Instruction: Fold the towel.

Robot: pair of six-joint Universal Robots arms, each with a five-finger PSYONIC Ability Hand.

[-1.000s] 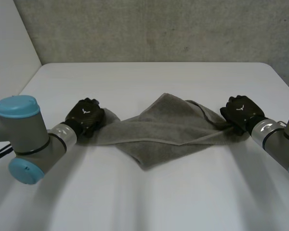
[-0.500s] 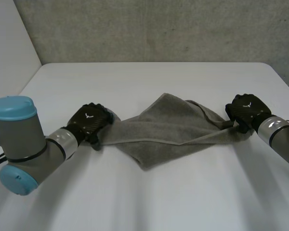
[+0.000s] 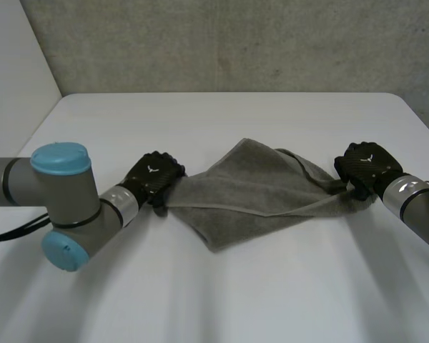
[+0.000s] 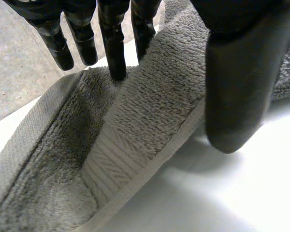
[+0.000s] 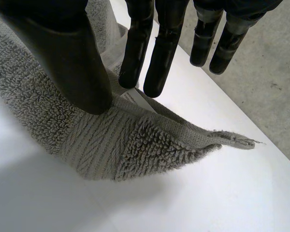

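Note:
A grey towel [image 3: 250, 189] lies rumpled on the white table [image 3: 222, 286], pulled out into a wide diamond between my two hands. My left hand [image 3: 156, 177] rests at the towel's left corner. In the left wrist view its fingers [image 4: 113, 43] are straight and spread from the thumb [image 4: 237, 87], and the towel's banded edge [image 4: 145, 125] lies loose between them. My right hand [image 3: 363, 166] is at the towel's right corner. There the thumb [image 5: 72, 53] presses the towel's band [image 5: 116, 140] against the fingers [image 5: 159, 48], pinching it.
A grey wall [image 3: 236, 43] runs behind the table's far edge. Bare tabletop lies in front of the towel and behind it.
My left hand has moved right, toward the towel's middle, carrying the left corner inward, and its fingers have opened. The right hand has shifted only slightly and keeps its pinch.

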